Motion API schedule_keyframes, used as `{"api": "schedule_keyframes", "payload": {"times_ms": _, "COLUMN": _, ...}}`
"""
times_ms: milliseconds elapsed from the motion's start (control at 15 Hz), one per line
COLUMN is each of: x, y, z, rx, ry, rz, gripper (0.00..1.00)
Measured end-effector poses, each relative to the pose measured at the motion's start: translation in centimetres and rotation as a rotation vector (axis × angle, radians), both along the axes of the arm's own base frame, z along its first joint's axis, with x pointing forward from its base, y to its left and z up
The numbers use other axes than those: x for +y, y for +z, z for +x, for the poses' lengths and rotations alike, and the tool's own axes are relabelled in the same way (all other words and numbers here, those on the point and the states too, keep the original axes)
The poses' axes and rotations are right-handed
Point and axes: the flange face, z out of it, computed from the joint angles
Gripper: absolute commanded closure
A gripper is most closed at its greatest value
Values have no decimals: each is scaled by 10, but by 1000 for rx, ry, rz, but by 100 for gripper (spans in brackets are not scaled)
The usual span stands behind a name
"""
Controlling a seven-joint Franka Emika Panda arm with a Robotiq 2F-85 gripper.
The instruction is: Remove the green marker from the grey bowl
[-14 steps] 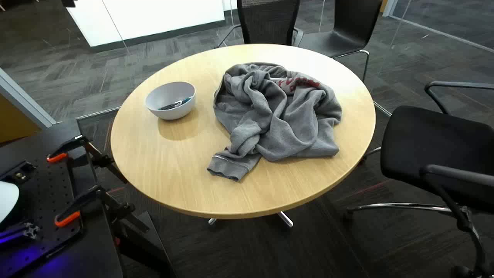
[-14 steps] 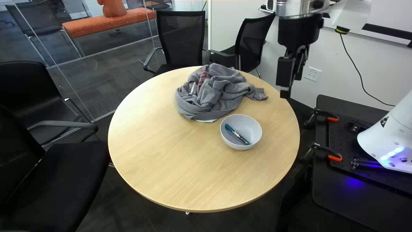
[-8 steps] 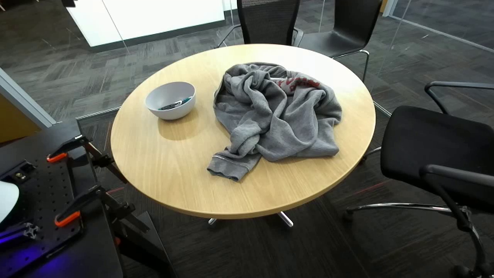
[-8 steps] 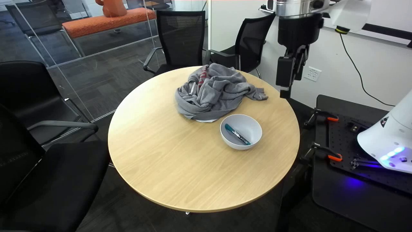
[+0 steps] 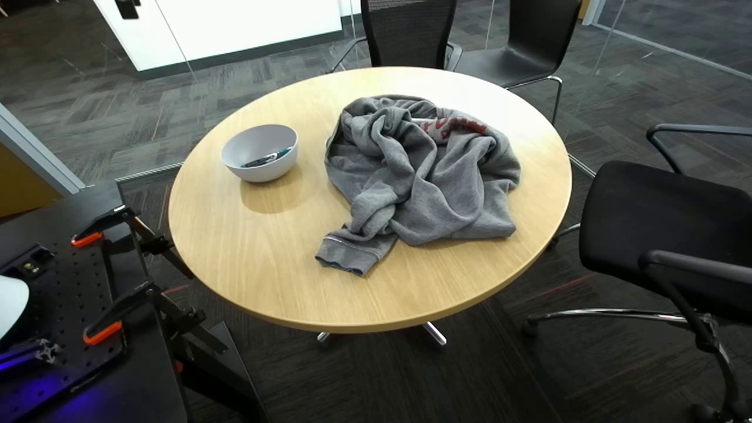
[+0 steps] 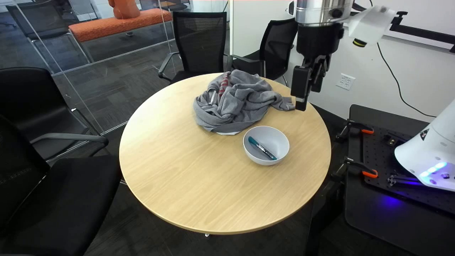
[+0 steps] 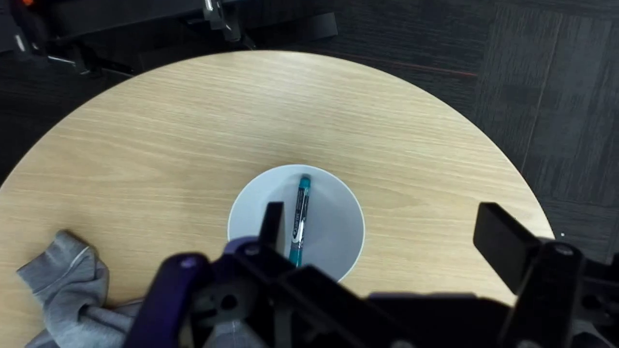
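The green marker [image 7: 301, 212] lies in the grey bowl [image 7: 336, 222], leaning against its wall. Both also show in the exterior views, the marker [image 6: 262, 148] in the bowl [image 6: 279, 140] and the marker [image 5: 268, 158] in the bowl [image 5: 249, 144]. My gripper [image 7: 382, 223] is open and empty. It hangs well above the table, as an exterior view shows the gripper [image 6: 306, 96] beyond the bowl. In the wrist view, the left finger overlaps the bowl, covering part of it and the marker's lower end. Only a dark tip of the gripper [image 5: 127, 8] shows at the top of an exterior view.
A crumpled grey sweatshirt [image 5: 423, 176] lies on the round wooden table [image 5: 276, 252] beside the bowl. The robot's black stand [image 6: 387, 213] with orange clamps is near the table edge. Chairs [image 6: 199, 42] surround the table.
My gripper has moved over the table, to the left in an exterior view, toward the bowl. Its tip has come farther into an exterior view at the top. The bowl and marker have not moved.
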Motion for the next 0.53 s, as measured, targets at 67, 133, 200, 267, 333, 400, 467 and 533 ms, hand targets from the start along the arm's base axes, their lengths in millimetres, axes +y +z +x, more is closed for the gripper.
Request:
{"api": "schedule_keyframes", "payload": {"times_ms": 67, "x": -1, "y": -5, "z": 4, "rx": -16, "ry": -13, "rz": 8, "gripper": 0}}
{"api": "schedule_keyframes", "payload": {"times_ms": 133, "x": -2, "y": -12, "z": 9, "rx": -32, "ry": -32, "rz": 15, "gripper": 0}}
{"api": "schedule_keyframes", "payload": {"times_ms": 200, "x": -4, "y": -19, "z": 12, "rx": -49, "ry": -46, "rz": 21, "gripper": 0}}
{"api": "schedule_keyframes", "payload": {"times_ms": 267, "x": -6, "y": -27, "z": 16, "rx": -68, "ry": -67, "rz": 26, "gripper": 0}}
{"api": "schedule_keyframes", "payload": {"times_ms": 333, "x": -8, "y": -36, "z": 19, "rx": -85, "ry": -85, "rz": 30, "gripper": 0}}
{"api": "schedule_keyframes", "payload": {"times_ms": 400, "x": -10, "y": -45, "z": 21, "rx": -102, "ry": -103, "rz": 31, "gripper": 0}}
{"api": "schedule_keyframes", "payload": {"times_ms": 467, "x": -11, "y": -55, "z": 22, "rx": -117, "ry": -120, "rz": 28, "gripper": 0}}
{"api": "schedule_keyframes", "payload": {"times_ms": 533, "x": -13, "y": -65, "z": 22, "rx": -128, "ry": -132, "rz": 21, "gripper": 0}}
